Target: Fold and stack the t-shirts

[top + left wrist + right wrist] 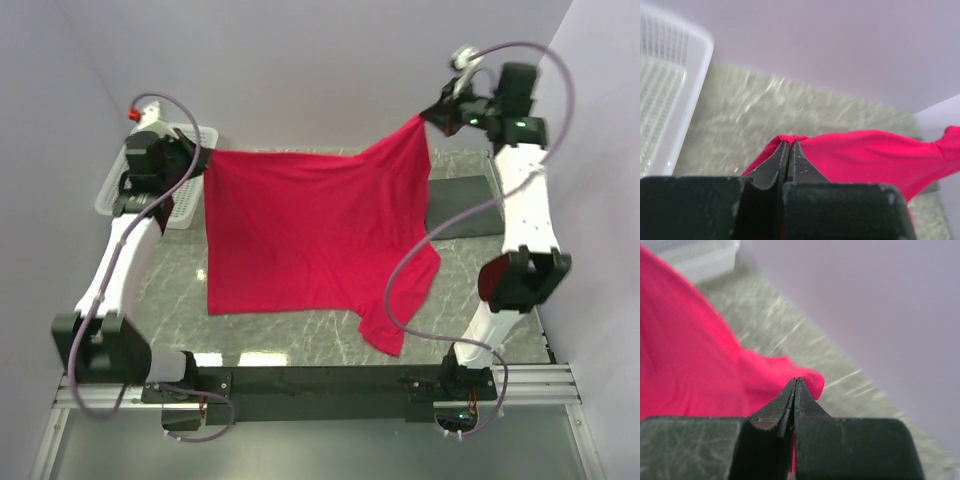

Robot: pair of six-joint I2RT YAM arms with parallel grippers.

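A crimson-red t-shirt hangs stretched between both grippers above the table, its lower part and one sleeve drooping toward the near right. My left gripper is shut on the shirt's left top corner; in the left wrist view the fabric folds over the gripper. My right gripper is raised at the far right and shut on the other top corner. In the right wrist view the cloth bunches at the pinched gripper.
A white mesh basket stands at the far left behind the left arm, also in the left wrist view. A dark flat mat lies at the right on the grey marbled table. Pale walls close in on three sides.
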